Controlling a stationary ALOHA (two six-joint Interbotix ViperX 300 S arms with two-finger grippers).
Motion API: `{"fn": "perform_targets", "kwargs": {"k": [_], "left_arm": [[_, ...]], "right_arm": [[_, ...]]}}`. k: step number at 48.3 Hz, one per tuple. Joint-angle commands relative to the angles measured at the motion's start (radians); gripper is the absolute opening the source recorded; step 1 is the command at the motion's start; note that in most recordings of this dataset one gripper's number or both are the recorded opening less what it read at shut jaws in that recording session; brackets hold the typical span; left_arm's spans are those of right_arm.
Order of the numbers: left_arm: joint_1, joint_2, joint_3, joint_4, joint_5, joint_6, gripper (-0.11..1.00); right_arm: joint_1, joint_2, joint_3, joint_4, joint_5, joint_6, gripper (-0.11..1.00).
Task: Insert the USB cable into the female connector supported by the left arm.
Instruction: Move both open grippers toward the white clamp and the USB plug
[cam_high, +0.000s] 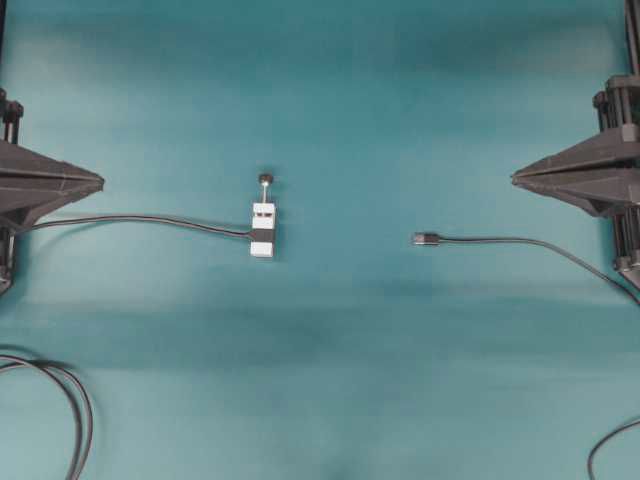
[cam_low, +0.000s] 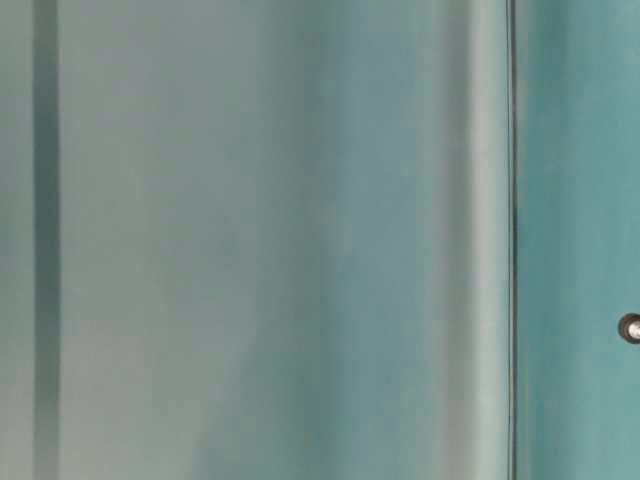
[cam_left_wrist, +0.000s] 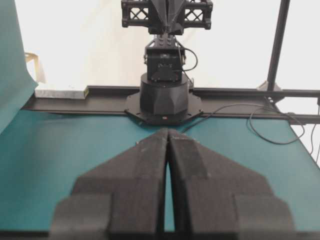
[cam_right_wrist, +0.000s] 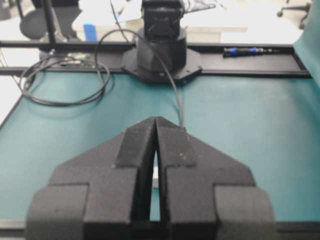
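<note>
Both grippers clenched empty: USB cable (cam_high: 426, 238) plug ahead of right gripper (cam_high: 516, 179), female connector (cam_high: 263, 229) ahead of left gripper (cam_high: 100, 182).

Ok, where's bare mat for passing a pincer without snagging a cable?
Free: the whole far strip of mat above the female connector; the gap between it and the USB cable plug; the wide near-middle strip. Crowded: the lead from the connector toward the left pincer, the cable toward the right pincer, the looped cables near-left.

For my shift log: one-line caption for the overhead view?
Both grippers shut at the edges; female connector and USB cable lie apart on the table.
</note>
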Motion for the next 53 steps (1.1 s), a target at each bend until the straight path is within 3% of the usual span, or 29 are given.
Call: {"fn": "perform_targets", "kwargs": {"k": [1,10,22,30,41,47,53], "left_arm": [[-0.012,0.021,-0.029,-0.005,-0.020,0.009,0.01],[-0.021,0.100,-0.055,-0.005,0.003,0.031,0.00],[-0.020,0.245,-0.061,-0.012,0.000,0.028,0.00],[-0.002,0.318,-0.025,-0.014,-0.015,0.023,0.00],[0.057,0.476,0.018,-0.015,-0.054,0.035,0.01],[0.071,0.568,0.015,-0.012,-0.163,0.067,0.11],[0.071,0.698,0.012,-0.015,-0.291,0.091,0.36]], "right_arm": [[0.003,0.009,-0.031,-0.006,-0.008,-0.002,0.00],[0.003,0.026,-0.057,-0.011,0.034,-0.003,0.00],[0.002,0.160,-0.097,-0.009,0.121,0.008,0.00],[-0.005,0.236,-0.077,-0.009,0.135,0.041,0.00],[-0.078,0.339,-0.006,-0.009,0.110,0.121,0.00],[-0.081,0.408,0.012,-0.020,0.100,0.123,0.00],[-0.081,0.488,0.028,-0.049,0.057,0.124,0.01]]}}
